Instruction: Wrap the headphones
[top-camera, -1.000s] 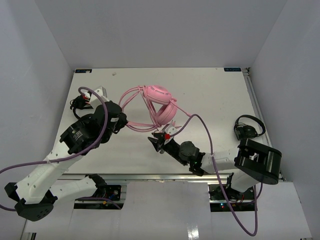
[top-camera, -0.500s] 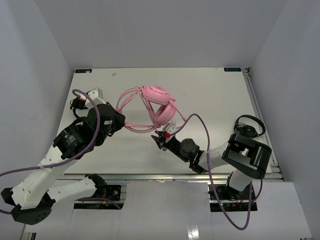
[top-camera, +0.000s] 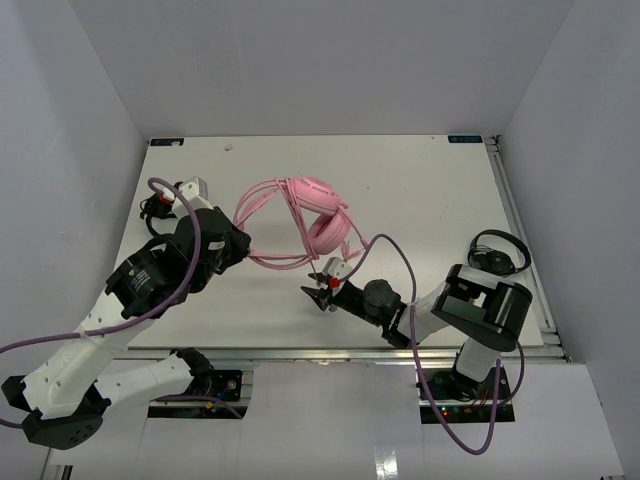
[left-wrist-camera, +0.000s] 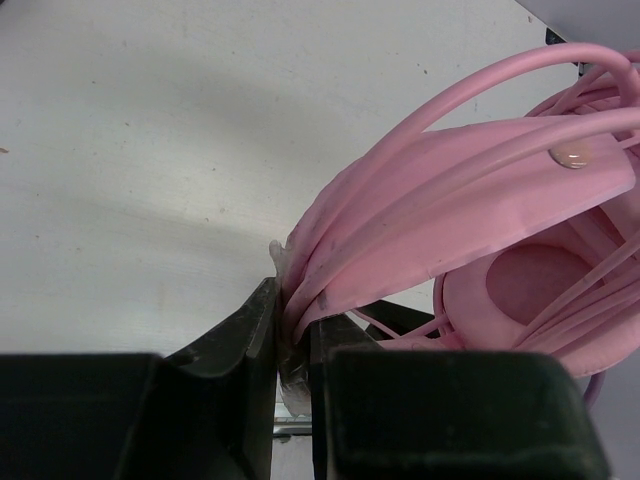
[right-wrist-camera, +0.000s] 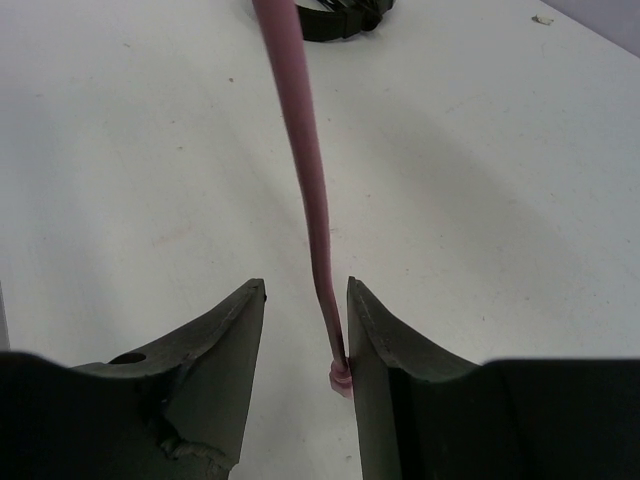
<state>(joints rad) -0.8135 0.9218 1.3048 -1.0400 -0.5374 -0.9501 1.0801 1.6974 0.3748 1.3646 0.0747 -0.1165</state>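
headphones (top-camera: 322, 212): mid-worktop (top-camera: 430, 180), nearer far edge | left fingers (left-wrist-camera: 240, 340): clamped on headband (left-wrist-camera: 480, 205) and cable loops | right fingers (right-wrist-camera: 220, 340): narrowly apart, cable (right-wrist-camera: 298, 150) end between them, seemingly unpinched | progress: most cable looped; short tail left to wind.

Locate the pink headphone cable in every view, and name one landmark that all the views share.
Top external: the cable loops centre-left around the pink headphones, with one strand reaching the right gripper.
Left wrist: the cable arcs across the upper right, its bundle clamped in the shut left gripper.
Right wrist: the cable runs from top centre down into the open right gripper.
Shared landmark: the white table.
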